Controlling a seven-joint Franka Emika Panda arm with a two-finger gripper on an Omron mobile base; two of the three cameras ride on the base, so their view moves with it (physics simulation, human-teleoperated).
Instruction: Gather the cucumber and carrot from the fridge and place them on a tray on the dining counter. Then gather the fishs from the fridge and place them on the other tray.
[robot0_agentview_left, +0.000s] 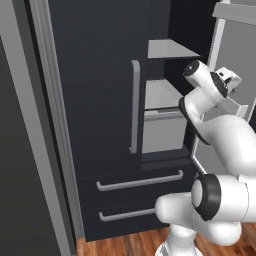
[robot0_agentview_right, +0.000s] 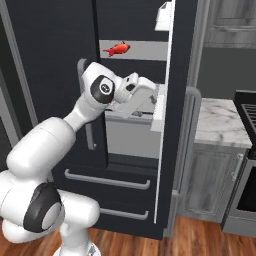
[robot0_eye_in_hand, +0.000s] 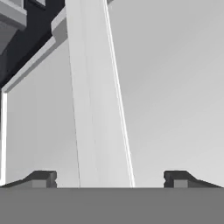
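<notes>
Red-orange fish (robot0_agentview_right: 117, 48) lying on light grey fridge shelf (robot0_agentview_right: 145, 50).

Two base cameras are looking forward at the fridge (robot0_agentview_left: 100, 100) from close behind the arm, one from its left, one from its right. Both are sharing the half-open fridge, its shelves and two drawers. The hand camera is facing the pale inner side of the fridge door at very close range.
</notes>
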